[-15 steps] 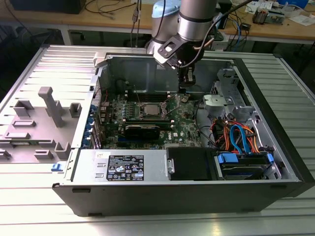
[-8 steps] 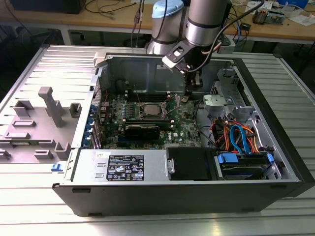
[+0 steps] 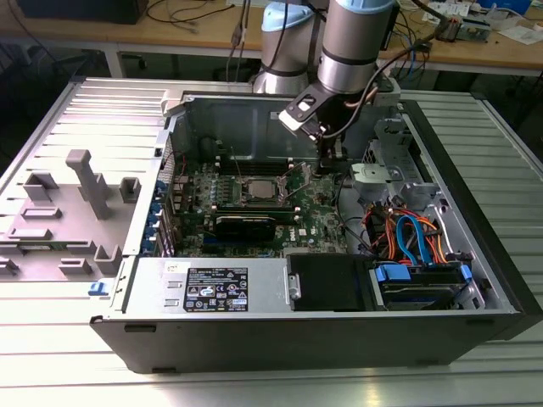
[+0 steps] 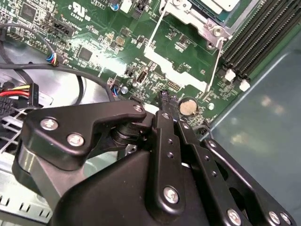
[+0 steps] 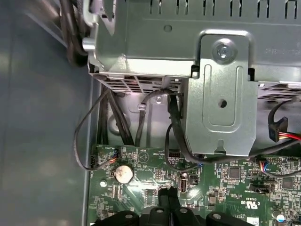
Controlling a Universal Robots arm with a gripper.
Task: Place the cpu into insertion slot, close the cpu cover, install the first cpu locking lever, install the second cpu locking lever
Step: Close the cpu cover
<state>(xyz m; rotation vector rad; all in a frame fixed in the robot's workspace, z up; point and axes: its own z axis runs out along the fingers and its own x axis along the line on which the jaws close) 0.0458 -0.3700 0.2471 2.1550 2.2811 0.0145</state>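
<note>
Currently the pincer point(image 4: 163, 100) is hanging tip-down just over the green board point(image 4: 89, 28). Its fingers are drawn together and gripping nothing, with the coin cell point(image 4: 188, 107) sitting just beside the tips. Further off, the cpu point(image 3: 259, 188) is lying in the insertion slot point(image 3: 241, 190). The cpu cover point(image 4: 207, 24) is seemingly swung up open off it, and no thin wire lever point(image 4: 217, 59) is locked down along its rim. I am reading this as work on closing the cover. Doing it well means closed tips catching the raised cover, pushing it over and down onto the cpu, and avoiding the cell and cables point(image 5: 174, 136).
</note>
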